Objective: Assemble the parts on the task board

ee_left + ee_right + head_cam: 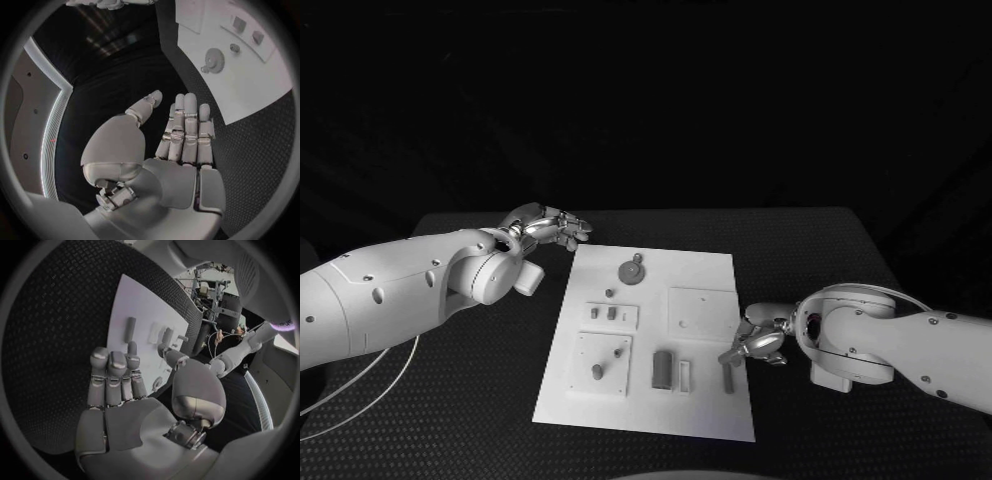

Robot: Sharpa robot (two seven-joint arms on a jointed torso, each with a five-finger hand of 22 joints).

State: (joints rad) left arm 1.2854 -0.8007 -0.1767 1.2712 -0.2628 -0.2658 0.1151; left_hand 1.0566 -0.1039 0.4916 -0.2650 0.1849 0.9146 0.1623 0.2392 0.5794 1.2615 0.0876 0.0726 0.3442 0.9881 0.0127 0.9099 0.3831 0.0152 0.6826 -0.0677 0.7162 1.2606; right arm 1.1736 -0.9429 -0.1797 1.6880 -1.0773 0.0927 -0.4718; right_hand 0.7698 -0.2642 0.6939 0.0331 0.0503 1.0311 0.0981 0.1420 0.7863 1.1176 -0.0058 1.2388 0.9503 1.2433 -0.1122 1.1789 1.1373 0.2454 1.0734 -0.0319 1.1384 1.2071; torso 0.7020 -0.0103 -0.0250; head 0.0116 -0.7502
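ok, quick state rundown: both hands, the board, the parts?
left hand: open, holds nothing, off the board's far left corner
right hand: open, fingers over the board's right edge, holds nothing
task board: flat on the table
gear: lying flat near the board's far end
dark bar: lying flat near the board's near end
peg: lies on the board by the right hand's fingertips

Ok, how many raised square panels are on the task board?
3 on the task board: small panel centre-left, larger panel centre-right, third panel near-left. None looks hidden.
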